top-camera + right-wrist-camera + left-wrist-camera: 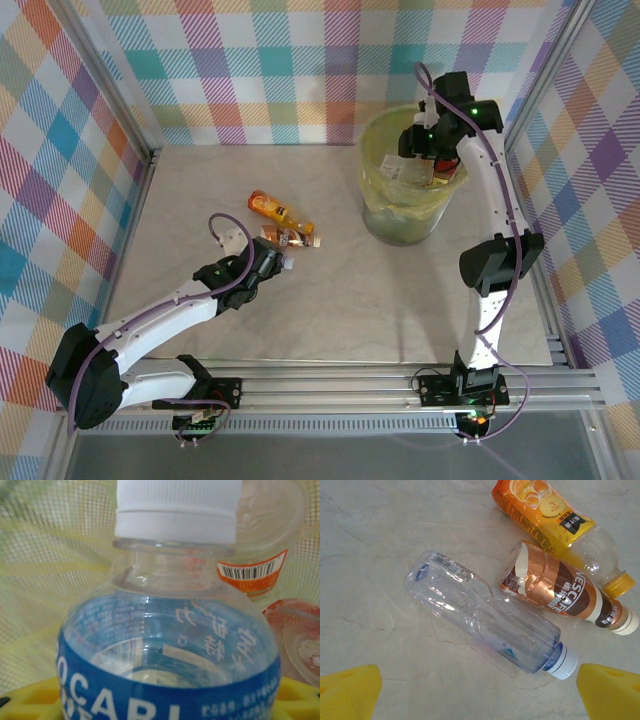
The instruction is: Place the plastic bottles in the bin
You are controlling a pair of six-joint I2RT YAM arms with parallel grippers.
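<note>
Partly done: right claw [429,152] grasps blue-labelled bottle [170,645] above bin [395,222]; left claw [480,687] released; clear bottle [480,612], brown bottle [555,587], orange bottle [542,510] lie on surface [200,200].

I see the blue-labelled bottle [170,630] cut off by the top and bottom edges of the right wrist view, the inside of the bin [45,555] behind it is a blur, and the orange bottle [540,510] runs off the left wrist view's top edge.
</note>
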